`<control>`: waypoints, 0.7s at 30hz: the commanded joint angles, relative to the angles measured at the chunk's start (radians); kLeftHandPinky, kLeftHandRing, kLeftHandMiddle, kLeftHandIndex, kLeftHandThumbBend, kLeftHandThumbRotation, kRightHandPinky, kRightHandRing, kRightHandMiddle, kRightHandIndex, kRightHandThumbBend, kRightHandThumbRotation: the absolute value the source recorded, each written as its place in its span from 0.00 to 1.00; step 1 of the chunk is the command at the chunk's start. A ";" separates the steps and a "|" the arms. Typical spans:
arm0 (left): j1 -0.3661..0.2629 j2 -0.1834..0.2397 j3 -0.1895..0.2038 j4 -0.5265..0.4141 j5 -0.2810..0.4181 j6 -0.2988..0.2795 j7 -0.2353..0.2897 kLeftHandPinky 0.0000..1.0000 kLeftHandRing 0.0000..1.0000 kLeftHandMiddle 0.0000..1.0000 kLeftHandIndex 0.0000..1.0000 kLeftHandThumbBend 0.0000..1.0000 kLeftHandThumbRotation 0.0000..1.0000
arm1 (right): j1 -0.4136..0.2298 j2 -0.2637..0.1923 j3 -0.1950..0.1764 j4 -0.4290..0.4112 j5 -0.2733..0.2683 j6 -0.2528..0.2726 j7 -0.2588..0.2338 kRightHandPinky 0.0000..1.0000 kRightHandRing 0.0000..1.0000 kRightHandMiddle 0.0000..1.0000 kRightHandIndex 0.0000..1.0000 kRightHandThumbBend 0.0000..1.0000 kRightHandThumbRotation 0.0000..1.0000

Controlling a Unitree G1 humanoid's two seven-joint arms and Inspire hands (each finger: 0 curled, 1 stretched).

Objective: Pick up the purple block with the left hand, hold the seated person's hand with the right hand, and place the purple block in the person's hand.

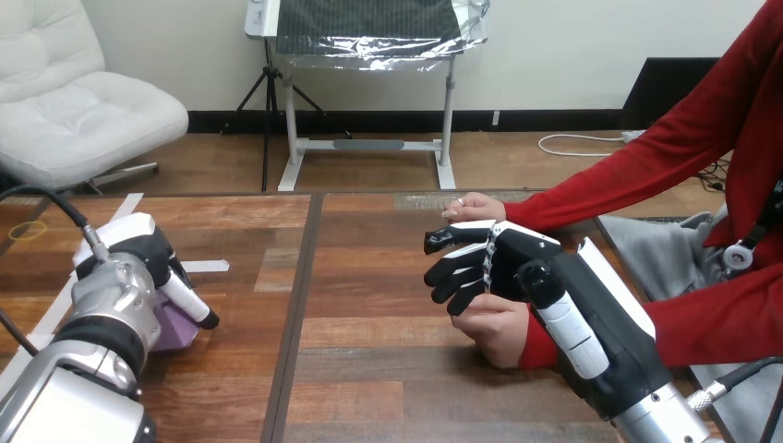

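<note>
The purple block [176,329] lies on the wooden table [369,369] at the left, mostly covered by my left hand [138,247], which is closed around it and grips it. My right hand [503,266] hovers at the centre right, open, its fingers [451,269] stretched leftward and only slightly bent. It sits between the person's two hands. The person's far hand [473,207] rests on the table just behind my fingers. The person's near hand [497,329] lies loosely curled just under my right palm; I cannot tell if they touch.
The person's red sleeves [646,157] reach in from the right side. A strip of white tape [205,267] lies on the table just behind the left hand. A dark seam [297,314] runs down the tabletop between the two hands.
</note>
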 commanded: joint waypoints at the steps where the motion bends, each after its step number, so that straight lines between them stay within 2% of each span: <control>1: -0.052 0.024 0.010 -0.033 -0.003 -0.023 0.031 0.29 0.36 0.44 0.48 0.81 0.00 | -0.050 -0.004 -0.010 -0.025 0.002 -0.011 -0.002 0.49 0.57 0.61 0.69 0.81 1.00; 12: -0.060 0.023 0.012 -0.044 -0.005 -0.028 0.046 0.30 0.37 0.44 0.46 0.82 0.00 | -0.053 -0.005 -0.009 -0.024 0.002 -0.007 -0.001 0.48 0.57 0.61 0.69 0.81 1.00; 21: -0.063 0.020 0.036 -0.061 -0.029 -0.035 0.070 0.32 0.40 0.45 0.46 0.82 0.00 | -0.052 -0.005 -0.010 -0.022 0.003 -0.009 -0.001 0.48 0.57 0.61 0.68 0.81 1.00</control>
